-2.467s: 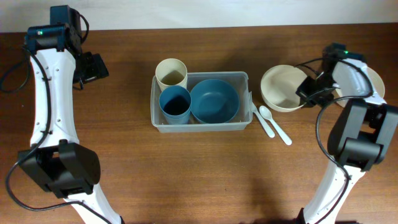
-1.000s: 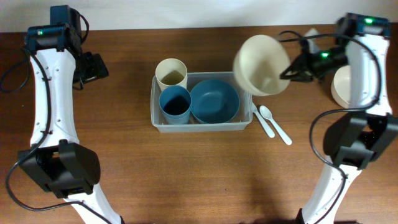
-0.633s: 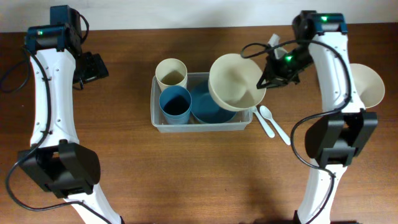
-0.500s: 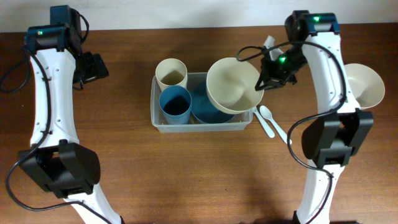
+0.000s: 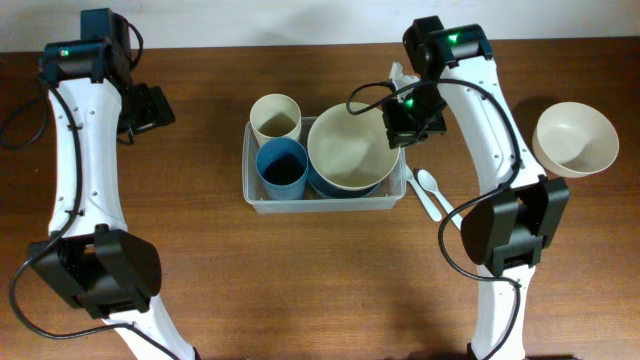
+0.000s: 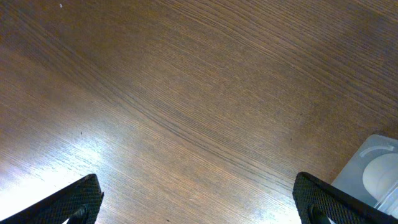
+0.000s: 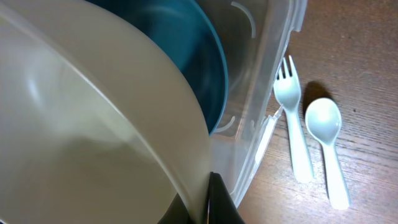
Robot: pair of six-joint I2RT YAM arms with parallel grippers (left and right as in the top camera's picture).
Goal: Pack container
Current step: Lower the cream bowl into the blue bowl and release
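White left arm (image 5: 76, 150) and right arm (image 5: 489, 102), black joints, cables.

The cream bowl (image 5: 345, 150) pinched in the right hand (image 5: 405, 128) fills the container's (image 5: 320, 203) near end, over a blue bowl (image 7: 199, 56). A blue cup (image 5: 281, 165) and a cream cup (image 5: 276, 118) block the far end. A fork (image 7: 292, 124) and a spoon (image 7: 326, 137) lie just outside the wall beside the hand. Bare desk (image 6: 186, 93) spreads beneath the wide-apart left hand (image 5: 150, 108).

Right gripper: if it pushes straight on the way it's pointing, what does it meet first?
Most likely the blue bowl, whose rim lies just ahead of the right gripper, shut on the cream bowl. The container wall stands close beside it; depth is unclear, so that could touch first.
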